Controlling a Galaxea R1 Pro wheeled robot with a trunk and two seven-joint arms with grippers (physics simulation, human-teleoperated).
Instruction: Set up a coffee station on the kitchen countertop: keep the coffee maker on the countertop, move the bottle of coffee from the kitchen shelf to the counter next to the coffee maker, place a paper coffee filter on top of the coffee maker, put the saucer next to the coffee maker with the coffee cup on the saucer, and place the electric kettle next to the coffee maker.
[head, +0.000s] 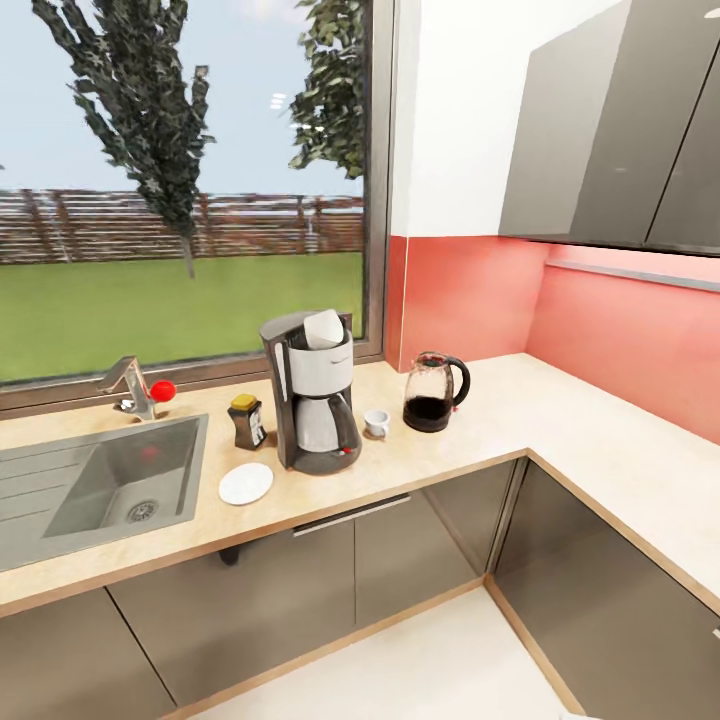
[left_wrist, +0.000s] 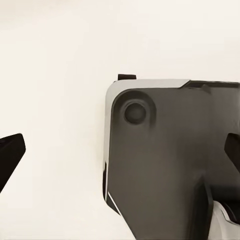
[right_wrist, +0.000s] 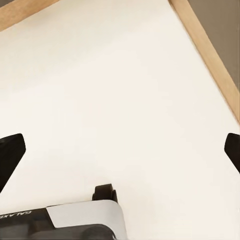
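The dark grey coffee maker (head: 312, 392) stands upright on the beige countertop (head: 560, 420), with the white paper filter (head: 323, 328) on its top. Just left of it stand the brown, yellow-lidded coffee jar (head: 247, 420) and, nearer the front edge, the empty white saucer (head: 246, 483). The small white cup (head: 377, 422) sits on the counter right of the machine, with the glass kettle (head: 433, 392) beyond it.

Steel sink (head: 95, 480) at left; tap (head: 128, 385) with red knob behind it; window (head: 180, 180) beyond; grey wall cabinets (head: 610, 130) far right.
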